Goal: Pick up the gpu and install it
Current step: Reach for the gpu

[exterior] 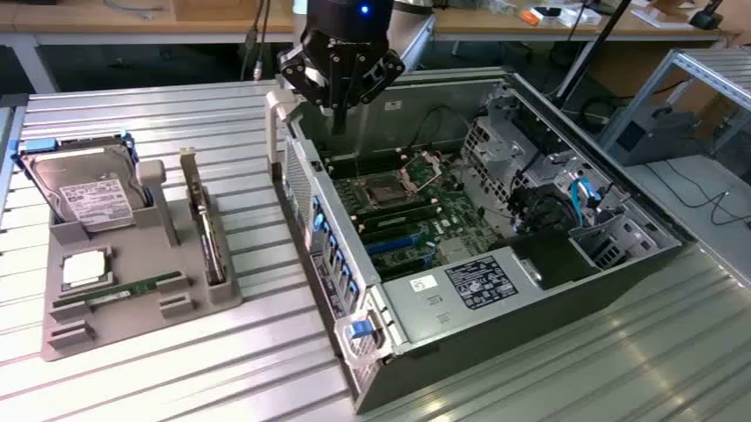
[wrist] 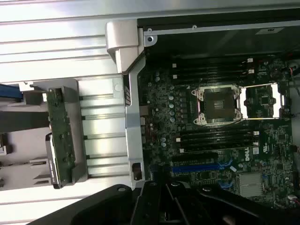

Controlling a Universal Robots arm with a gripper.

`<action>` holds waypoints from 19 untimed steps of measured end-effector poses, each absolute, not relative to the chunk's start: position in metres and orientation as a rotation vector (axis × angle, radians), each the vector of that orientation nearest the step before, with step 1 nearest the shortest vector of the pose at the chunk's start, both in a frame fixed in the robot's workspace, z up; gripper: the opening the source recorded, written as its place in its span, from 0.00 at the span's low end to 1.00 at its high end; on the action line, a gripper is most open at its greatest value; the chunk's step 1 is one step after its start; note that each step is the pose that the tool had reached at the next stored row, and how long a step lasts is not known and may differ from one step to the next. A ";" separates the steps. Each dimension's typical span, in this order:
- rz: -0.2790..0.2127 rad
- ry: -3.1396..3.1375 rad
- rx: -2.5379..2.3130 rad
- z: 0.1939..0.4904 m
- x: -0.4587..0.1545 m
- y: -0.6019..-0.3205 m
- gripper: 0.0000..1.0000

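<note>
The gpu (exterior: pixel 202 220) stands on edge in a slot of the grey holder (exterior: pixel 70 338), its pale bracket end pointing up at the far side. From the wrist view its card edge (wrist: pixel 61 136) appears beside the case wall. My gripper (exterior: pixel 338 119) hangs above the far corner of the open computer case (exterior: pixel 399 316), well to the exterior view's right of the gpu. Its fingers are shut together with nothing between them. The dark fingers (wrist: pixel 173 206) point down over the motherboard (wrist: pixel 220 140), near its blue slot (wrist: pixel 197 166).
The holder also carries a silver hard drive (exterior: pixel 94 189), a square processor (exterior: pixel 84 266) and a green memory stick (exterior: pixel 118 290). Inside the case are a processor socket (wrist: pixel 218 105), cables and drive cages (exterior: pixel 528 167). Ribbed metal table (exterior: pixel 235 369) surrounds everything.
</note>
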State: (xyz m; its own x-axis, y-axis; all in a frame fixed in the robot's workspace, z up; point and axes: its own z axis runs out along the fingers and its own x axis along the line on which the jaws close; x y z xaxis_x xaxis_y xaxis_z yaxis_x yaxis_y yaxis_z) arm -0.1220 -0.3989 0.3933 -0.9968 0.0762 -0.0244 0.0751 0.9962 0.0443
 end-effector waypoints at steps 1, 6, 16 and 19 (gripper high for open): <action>0.068 3.112 0.118 0.393 -0.128 -0.399 0.11; 0.068 3.112 0.118 0.393 -0.131 -0.399 0.11; 0.068 3.112 0.118 0.393 -0.134 -0.399 0.11; 0.068 3.112 0.118 0.393 -0.135 -0.399 0.11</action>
